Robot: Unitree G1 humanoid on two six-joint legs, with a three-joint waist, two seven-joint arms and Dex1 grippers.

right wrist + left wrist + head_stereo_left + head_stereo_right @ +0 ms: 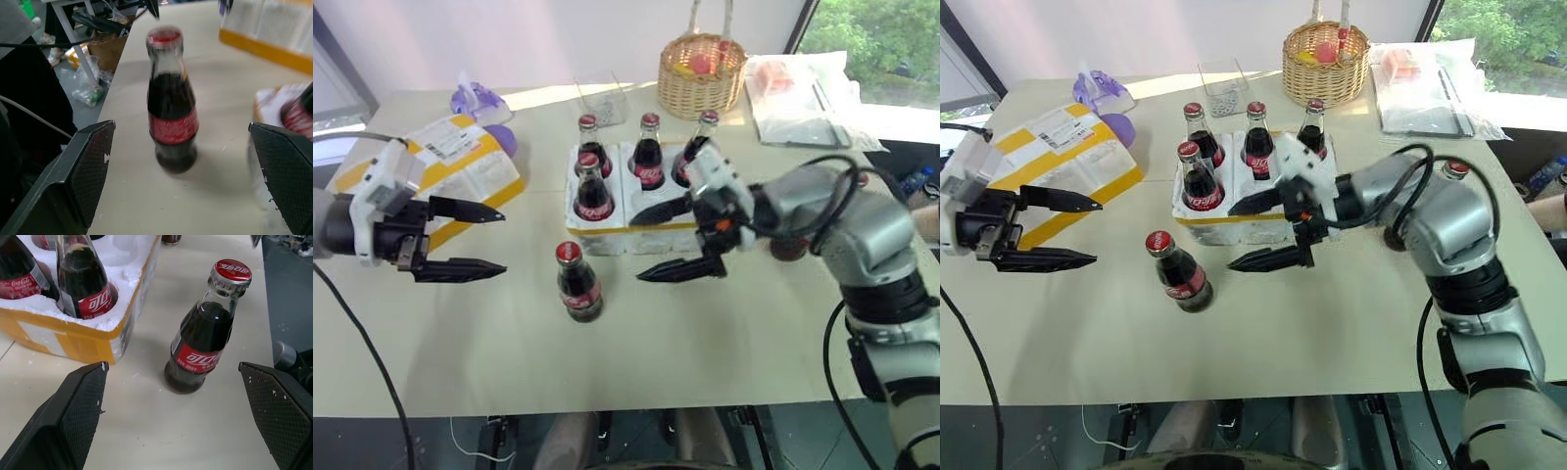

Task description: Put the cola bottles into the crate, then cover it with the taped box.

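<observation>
while both grippers gape empty, one cola bottle [578, 283] seemingly stands between.

Left gripper [173, 421] jaws wide apart, lone cola bottle [203, 342] upright on worktop [146, 431], just beside crate [88, 330] holding bottles

Crate [607, 230] — mid-surface [754, 333], four cola bottles [648, 152] standing in its holes. One loose bottle [578, 282] upright just before the crate. Taped box [450, 166] to the crate's left. Wicker basket [702, 76] behind — wrapped package [808, 98] to its right.
</observation>
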